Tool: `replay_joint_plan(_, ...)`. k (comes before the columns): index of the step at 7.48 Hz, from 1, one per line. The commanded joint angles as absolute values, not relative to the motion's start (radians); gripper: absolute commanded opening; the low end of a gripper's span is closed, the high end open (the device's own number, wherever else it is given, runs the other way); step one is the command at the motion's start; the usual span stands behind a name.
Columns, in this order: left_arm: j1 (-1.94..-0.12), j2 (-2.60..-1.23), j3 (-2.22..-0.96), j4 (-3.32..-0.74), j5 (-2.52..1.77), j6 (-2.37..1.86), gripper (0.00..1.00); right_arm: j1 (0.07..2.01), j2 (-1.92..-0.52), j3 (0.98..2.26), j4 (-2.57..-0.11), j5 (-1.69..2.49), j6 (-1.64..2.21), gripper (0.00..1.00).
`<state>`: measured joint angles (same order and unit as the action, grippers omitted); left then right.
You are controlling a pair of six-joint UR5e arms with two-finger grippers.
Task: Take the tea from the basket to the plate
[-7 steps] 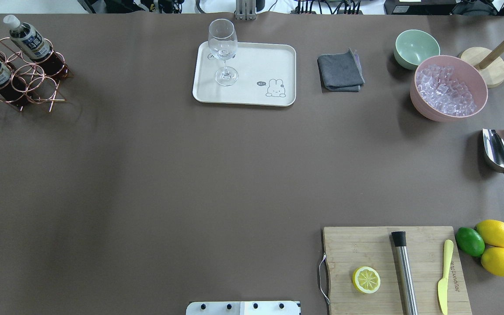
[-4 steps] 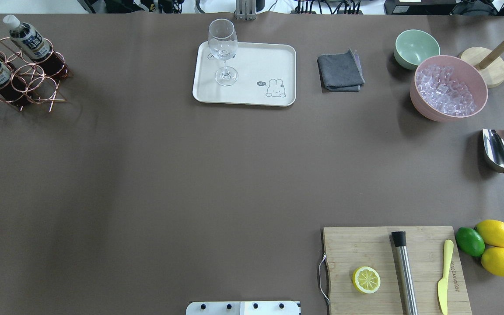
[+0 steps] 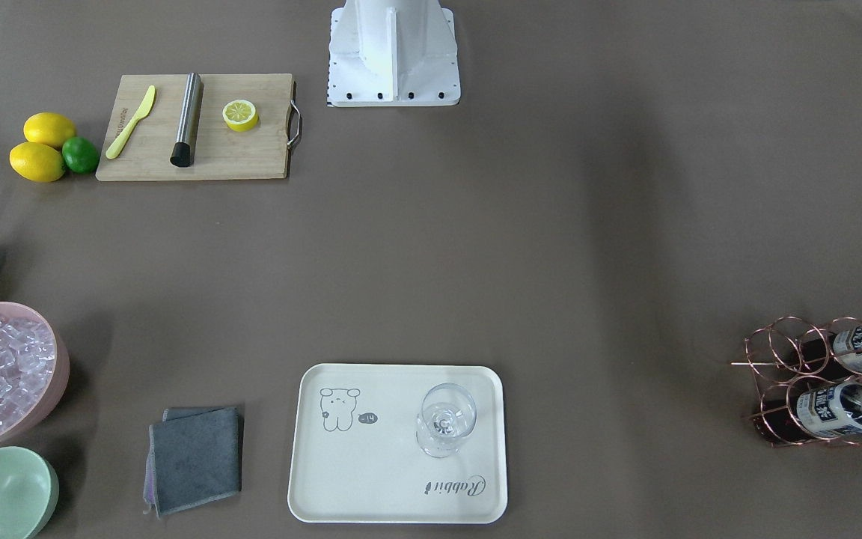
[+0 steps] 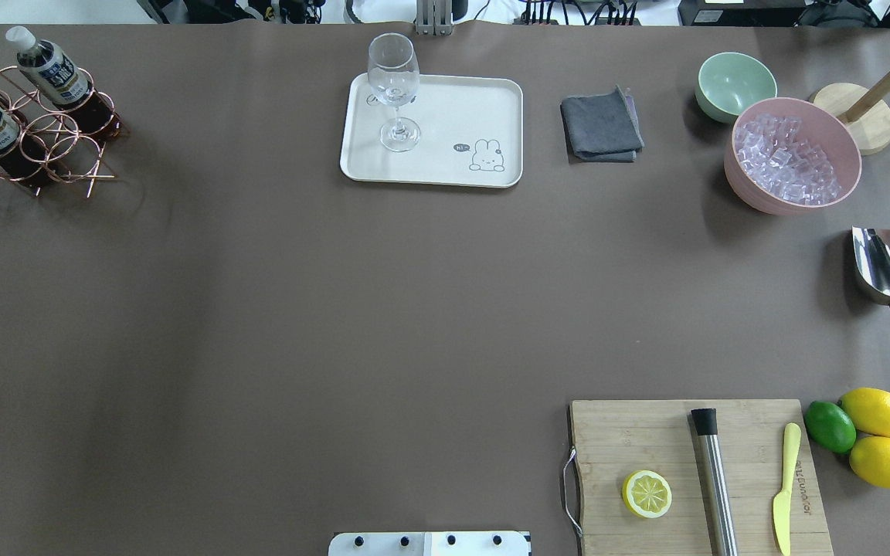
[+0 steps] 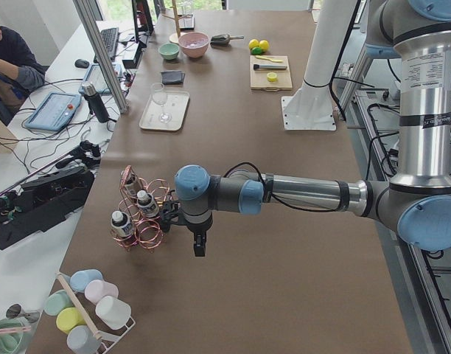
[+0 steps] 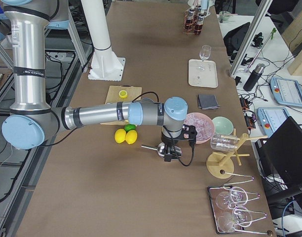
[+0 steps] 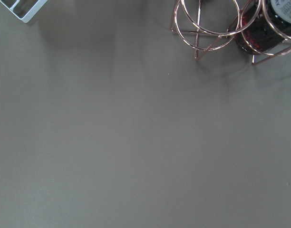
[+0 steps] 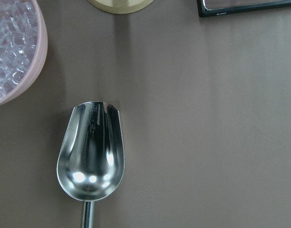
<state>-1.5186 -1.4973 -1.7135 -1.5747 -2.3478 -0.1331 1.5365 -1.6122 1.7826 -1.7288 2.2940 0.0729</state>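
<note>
Copper-wire basket (image 4: 49, 147), far left of table (image 4: 259, 309), holds the tea (image 4: 49, 69) in its ring cells. My left end effector (image 5: 200, 251) hangs just beside it; spread or pressed together, I cannot tell. My right end effector (image 6: 169, 157): same doubt. Risks, as I judge: rings snag the bottle on lifting, dragging the basket; wine glass (image 4: 393, 100) on the plate (image 4: 453, 108) gets knocked at set-down.

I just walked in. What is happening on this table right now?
Nothing appears to be held yet. The left gripper hangs beside the copper wire basket, where the small clear bottles of dark tea stand in their rings. The right gripper hangs above the steel scoop. The cream rectangular tray holds only a clear wine glass. Whether either gripper's jaws are open cannot be told.
</note>
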Motion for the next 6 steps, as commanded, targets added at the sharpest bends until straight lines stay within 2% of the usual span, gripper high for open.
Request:
replay_joint_plan(1,-1.517,-1.497,-1.703,-1.575,-2.350,-0.135,0.98,1.545,-1.612,1.782,-1.729,2.295,0.072,1.00)
replay_joint_plan(6,-1.519,-1.503,-1.710,-1.575,-2.350,-0.135,0.98,1.560,-1.612,1.784,-1.729,2.296,0.072,1.00)
